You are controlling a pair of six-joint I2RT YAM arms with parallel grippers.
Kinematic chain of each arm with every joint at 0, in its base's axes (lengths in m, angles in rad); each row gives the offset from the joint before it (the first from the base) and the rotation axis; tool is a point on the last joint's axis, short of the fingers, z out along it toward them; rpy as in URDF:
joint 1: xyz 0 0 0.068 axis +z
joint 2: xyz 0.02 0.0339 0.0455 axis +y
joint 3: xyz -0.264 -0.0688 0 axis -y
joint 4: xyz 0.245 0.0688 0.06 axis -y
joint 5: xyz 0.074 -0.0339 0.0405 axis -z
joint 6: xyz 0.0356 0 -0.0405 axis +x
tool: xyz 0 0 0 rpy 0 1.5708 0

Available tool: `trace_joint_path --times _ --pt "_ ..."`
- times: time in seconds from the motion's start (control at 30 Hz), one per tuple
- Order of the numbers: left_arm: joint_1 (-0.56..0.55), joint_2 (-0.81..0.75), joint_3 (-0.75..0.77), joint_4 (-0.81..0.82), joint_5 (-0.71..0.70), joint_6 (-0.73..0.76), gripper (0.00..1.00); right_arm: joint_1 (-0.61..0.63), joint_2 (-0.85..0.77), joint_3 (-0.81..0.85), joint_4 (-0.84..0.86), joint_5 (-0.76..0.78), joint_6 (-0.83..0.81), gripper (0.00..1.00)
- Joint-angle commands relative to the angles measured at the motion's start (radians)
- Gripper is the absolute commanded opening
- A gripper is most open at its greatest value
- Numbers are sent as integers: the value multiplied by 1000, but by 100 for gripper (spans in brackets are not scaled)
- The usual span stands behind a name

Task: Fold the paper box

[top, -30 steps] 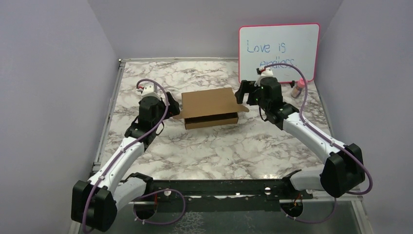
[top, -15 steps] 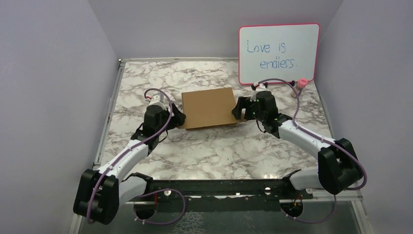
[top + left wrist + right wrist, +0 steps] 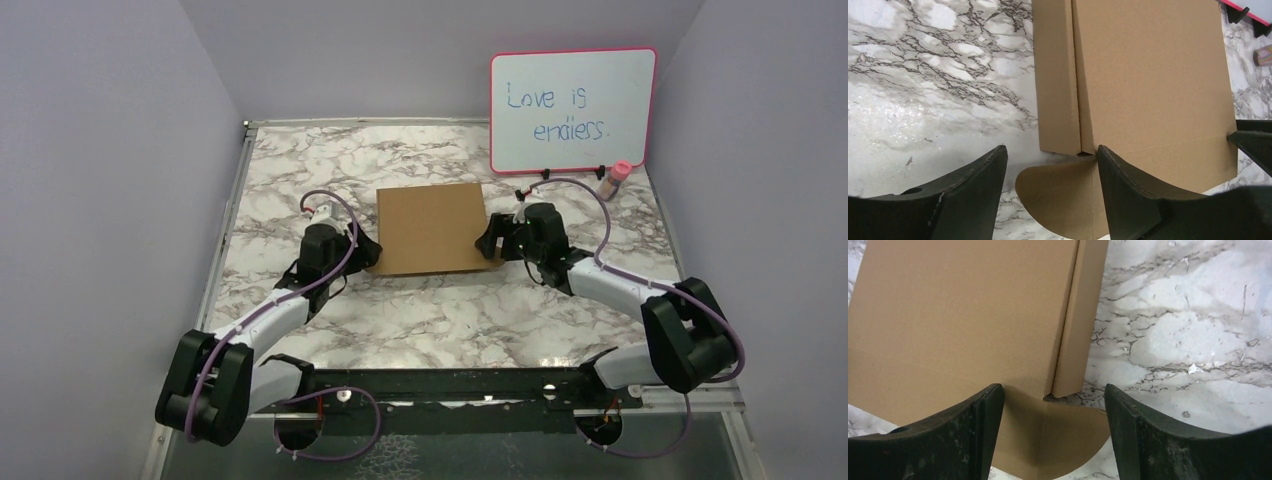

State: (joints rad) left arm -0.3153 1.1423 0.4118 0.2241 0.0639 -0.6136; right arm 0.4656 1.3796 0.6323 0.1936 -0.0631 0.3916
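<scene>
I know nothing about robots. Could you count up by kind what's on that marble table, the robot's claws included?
Plain brown corrugated cardboard box: 1
Pink-framed whiteboard with blue writing: 1
Small pink-capped bottle: 1
Black two-finger grippers: 2, the left gripper and the right gripper
Total: 5

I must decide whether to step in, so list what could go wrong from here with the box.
1. The rounded left flap of the paper box lies untucked between the open left fingers; closing could crush it instead of tucking it.
2. The right flap, between the right fingers, runs the same risk.
3. The box sits loose on the marble table; uneven pushes may twist it.
</scene>
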Motion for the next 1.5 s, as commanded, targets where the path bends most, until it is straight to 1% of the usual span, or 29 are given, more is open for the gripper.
trace_joint_path --times 0.0,0.13,0.27,0.53,0.63,0.73,0.9,1.0,1.07,1.13,1.23,1.47 --pt "0 30 -40 42 14 -3 66 2 31 -55 74 11 31 76" --pt "0 51 -64 45 -7 6 65 1 40 -57 73 16 31 76" --pt "1 30 -74 41 -53 14 65 2 21 -56 78 40 29 76" --pt "0 -80 -7 30 -48 -11 71 1 -41 -17 88 56 15 77" --pt "0 -65 24 45 -40 -10 73 0 -31 -3 100 57 8 77" --pt "1 -7 41 79 -15 -10 73 -2 -6 -4 127 40 7 77" --pt "0 113 63 123 37 1 72 -5 29 -45 180 14 25 70" --pt "-1 151 57 149 51 7 70 -4 45 -71 208 -4 31 63" --pt "-1 171 47 166 60 8 67 -3 55 -98 235 -11 42 58" --pt "-1 190 37 180 71 8 64 -4 69 -130 267 -20 54 56" --pt "-1 206 11 204 73 5 59 -3 84 -170 314 -44 64 49" --pt "-1 229 -23 239 76 12 50 -4 92 -223 382 -103 78 42"
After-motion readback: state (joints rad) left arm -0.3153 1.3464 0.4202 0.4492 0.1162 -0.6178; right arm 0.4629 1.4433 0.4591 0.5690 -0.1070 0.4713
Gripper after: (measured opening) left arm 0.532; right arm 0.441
